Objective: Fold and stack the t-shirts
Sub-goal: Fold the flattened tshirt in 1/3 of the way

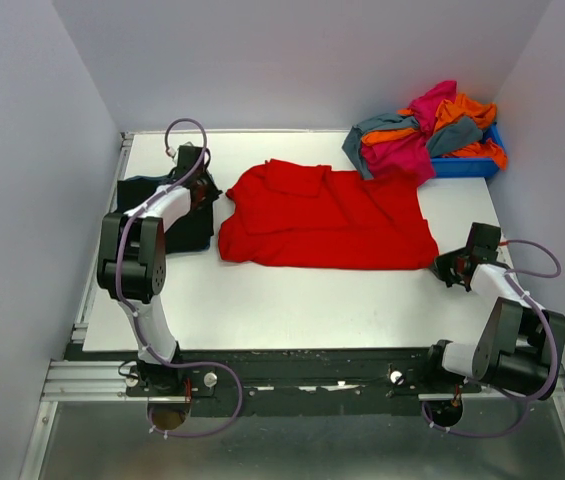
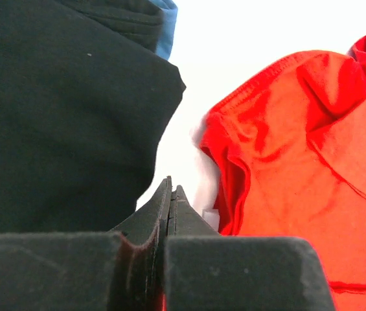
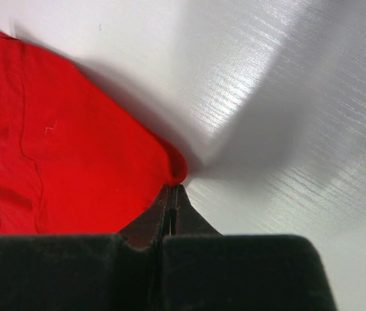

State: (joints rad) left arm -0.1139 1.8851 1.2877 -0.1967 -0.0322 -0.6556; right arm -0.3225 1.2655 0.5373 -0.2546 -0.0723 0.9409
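Spread shirt (image 1: 327,220) at table (image 1: 292,300) centre; folded shirt (image 1: 187,235) at its nine o'clock; shirt heap (image 1: 427,135) in bin (image 1: 467,165) at two o'clock.

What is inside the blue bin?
A heap of crumpled t-shirts, magenta, orange and grey-teal, spilling over the rim of the blue bin. Its floor and anything beneath the heap are hidden.

Passable along the wide bare band of table (image 1: 292,300) on the near side of the red t-shirt (image 1: 327,220) spread across the middle. Only a narrow white gap between that shirt and the black t-shirt (image 1: 192,230) at left, taken up by the left gripper (image 2: 171,189), fingers together. Blocked at back right by heaped t-shirts (image 1: 422,135) spilling over the blue bin (image 1: 472,166). Hemmed in by walls (image 1: 302,60) on three sides.
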